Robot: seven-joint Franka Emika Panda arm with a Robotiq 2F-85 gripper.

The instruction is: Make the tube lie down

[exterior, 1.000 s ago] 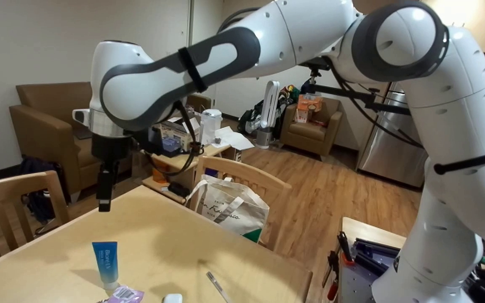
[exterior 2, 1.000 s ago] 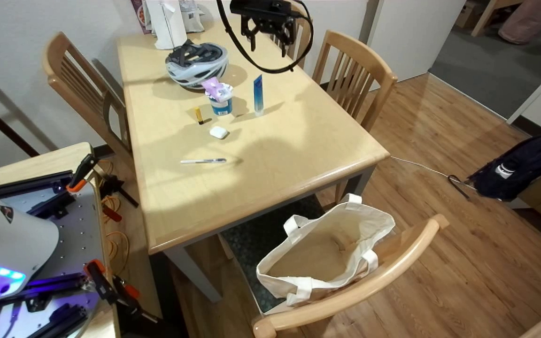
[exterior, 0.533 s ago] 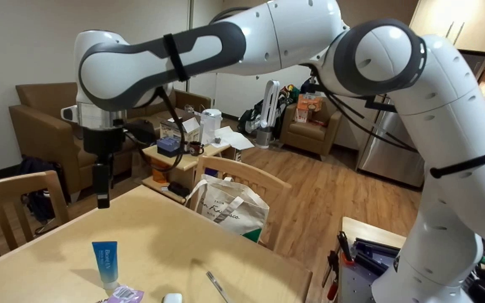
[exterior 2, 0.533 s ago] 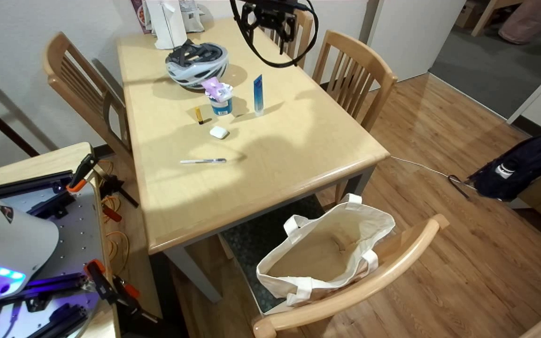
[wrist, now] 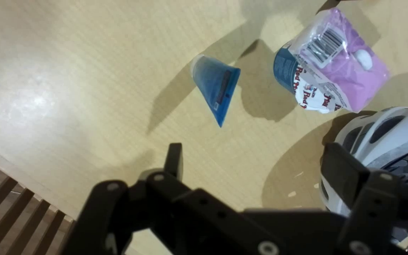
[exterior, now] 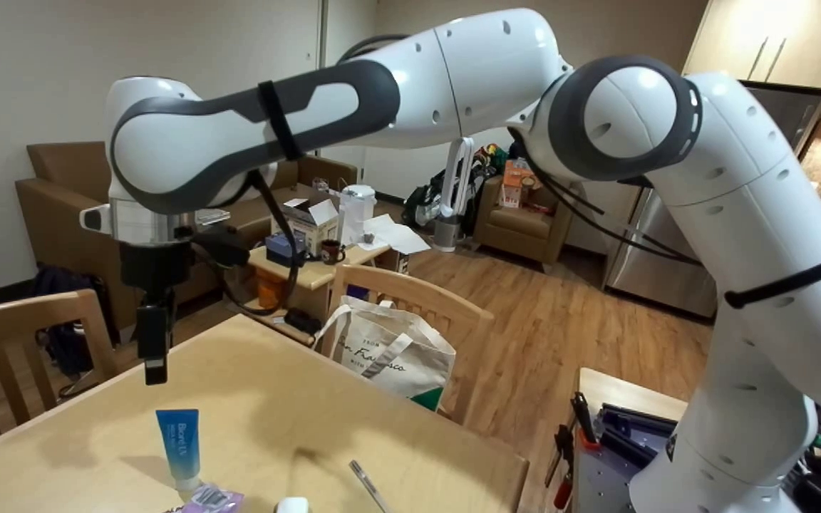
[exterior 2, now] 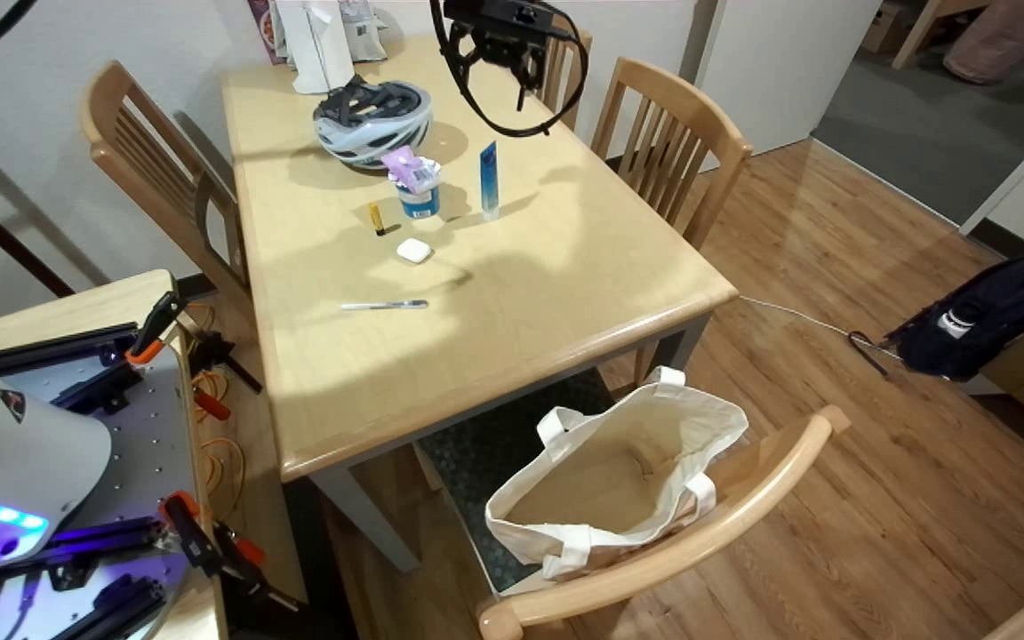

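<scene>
Light-blue tube [exterior: 181, 442] stands upright on the bench [exterior: 439, 456], whitish end down, with the gripper [wrist: 255, 161] near it, fingers spread wide, nothing held

In the wrist view the tube sits out past the fingertips, apart from both. In an exterior view you can read "Biore UV" along its side; the smaller line next to it is mush to me. The wrist view also shows "Red" repeating on the white top of a cup [wrist: 284, 67], half hidden by a purple packet [wrist: 347, 69] with a barcode [wrist: 324, 46]. Tote bag [exterior: 396, 349] says "Francisco", word before it partly lost in a crease. Helmet [wrist: 395, 127] runs off the wrist view's edge.
</scene>
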